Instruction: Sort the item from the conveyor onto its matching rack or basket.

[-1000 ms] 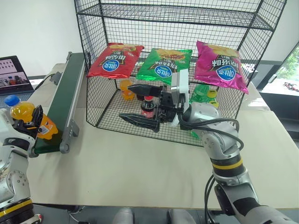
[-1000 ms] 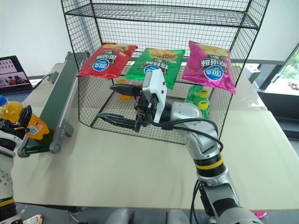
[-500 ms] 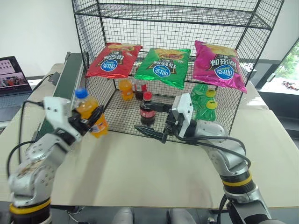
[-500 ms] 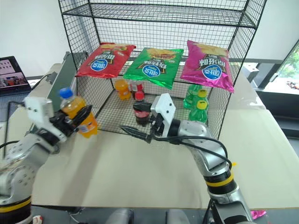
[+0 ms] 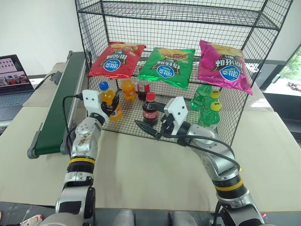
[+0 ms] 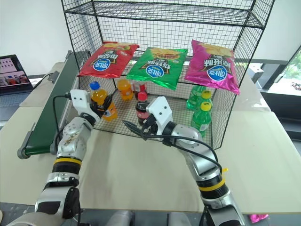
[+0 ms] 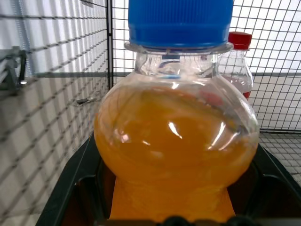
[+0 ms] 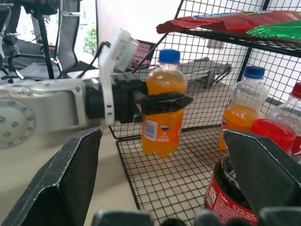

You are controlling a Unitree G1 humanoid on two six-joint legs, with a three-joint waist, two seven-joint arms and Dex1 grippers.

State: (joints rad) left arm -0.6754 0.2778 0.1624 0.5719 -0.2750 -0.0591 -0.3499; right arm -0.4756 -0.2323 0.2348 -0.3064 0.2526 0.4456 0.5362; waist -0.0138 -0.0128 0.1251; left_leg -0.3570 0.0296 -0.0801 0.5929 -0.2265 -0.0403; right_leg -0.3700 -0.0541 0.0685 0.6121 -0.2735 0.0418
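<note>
Orange soda bottle point(image 5: 112, 101) held upright at the front left edge of the rack's point(image 5: 188, 19) bottom tier.

We saw the rack standing on the counter point(image 5: 155, 169), the conveyor point(image 5: 59, 108) to its left. Our left hand point(image 5: 109, 109) was clamped on the bottle's waist; our right hand point(image 5: 150, 123) gaped open, empty, by the cola bottle point(image 5: 149, 109). We judged it best to ease the bottle inward beside the other orange bottle point(image 5: 127, 89), set it flat, then let go. Blue cap, orange-yellow label, clear plastic.
</note>
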